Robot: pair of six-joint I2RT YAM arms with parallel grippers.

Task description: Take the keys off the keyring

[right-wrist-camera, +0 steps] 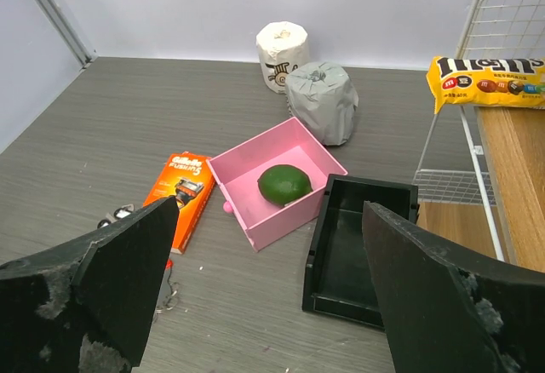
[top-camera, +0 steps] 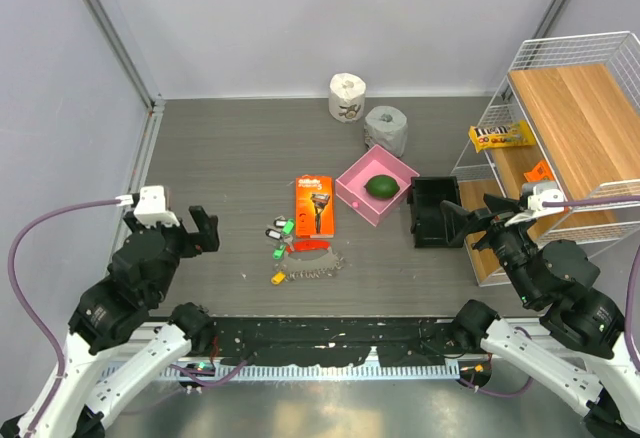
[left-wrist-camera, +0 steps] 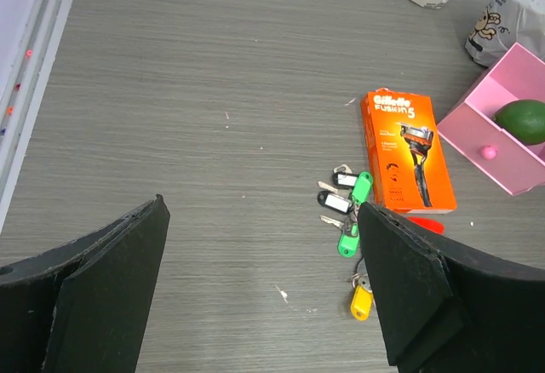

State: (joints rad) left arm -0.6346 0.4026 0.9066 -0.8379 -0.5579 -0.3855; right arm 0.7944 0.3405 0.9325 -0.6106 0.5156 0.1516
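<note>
Evidently keys (top-camera: 283, 230) not yet removed from keyring (top-camera: 309, 247); left gripper (left-wrist-camera: 262, 220), right gripper (right-wrist-camera: 268, 211) held fully open, empty, ready for approach.

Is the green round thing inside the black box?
No, the green round thing sits in the pink box, and the black box stands beside it.
</note>
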